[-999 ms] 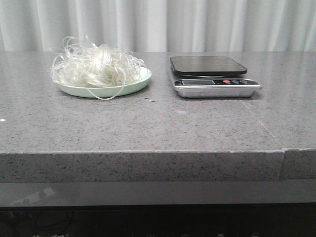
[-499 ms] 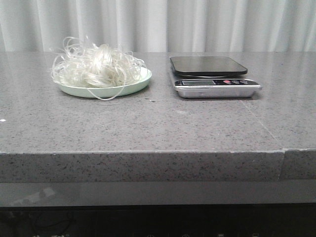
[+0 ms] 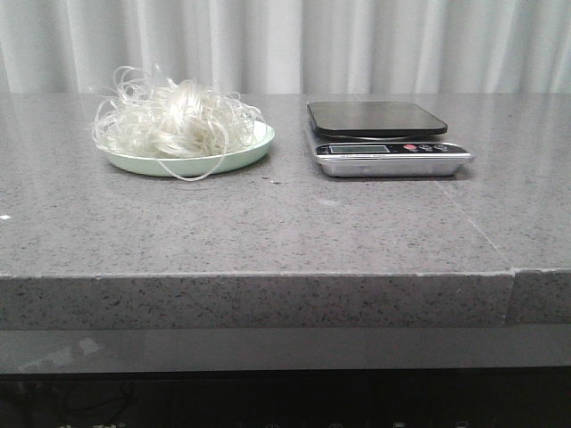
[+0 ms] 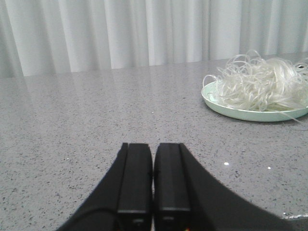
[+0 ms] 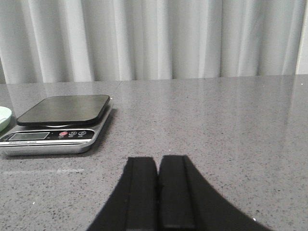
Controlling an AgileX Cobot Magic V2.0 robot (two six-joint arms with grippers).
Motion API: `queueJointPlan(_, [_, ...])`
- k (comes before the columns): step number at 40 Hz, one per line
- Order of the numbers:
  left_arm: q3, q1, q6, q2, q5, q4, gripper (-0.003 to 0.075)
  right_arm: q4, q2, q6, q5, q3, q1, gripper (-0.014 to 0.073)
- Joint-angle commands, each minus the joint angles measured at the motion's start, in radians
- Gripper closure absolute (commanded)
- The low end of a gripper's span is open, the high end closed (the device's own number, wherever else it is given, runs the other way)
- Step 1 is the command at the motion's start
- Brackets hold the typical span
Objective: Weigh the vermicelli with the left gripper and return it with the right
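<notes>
The vermicelli (image 3: 175,119) is heaped on the pale green plate (image 3: 239,156), left of the digital kitchen scale (image 3: 385,139) on the worktop (image 3: 285,223); left end effector (image 4: 153,178) and right end effector (image 5: 158,190) are both closed on nothing

White vermicelli (image 3: 177,118), pale green plate (image 3: 234,160), speckled grey table (image 3: 268,223)

A grey speckled stone table (image 3: 268,223) carries a shallow, round, pale green plate (image 3: 239,157) on its left part and a silver digital kitchen scale with a black square platform (image 3: 385,135) to the right, the two apart from each other. Behind the table hangs a pleated white curtain (image 3: 357,45).
</notes>
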Motion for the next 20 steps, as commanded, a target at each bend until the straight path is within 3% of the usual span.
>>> queueJointPlan(1, [0.036, 0.002, 0.001, -0.023, -0.089, -0.01, 0.0563, 0.0, -0.016, -0.002, -0.088, -0.003, -0.005, 0.0461])
queueJointPlan(20, [0.036, 0.034, 0.001, -0.023, -0.089, -0.01, 0.0563, 0.0, -0.016, -0.002, -0.088, -0.003, -0.005, 0.0461])
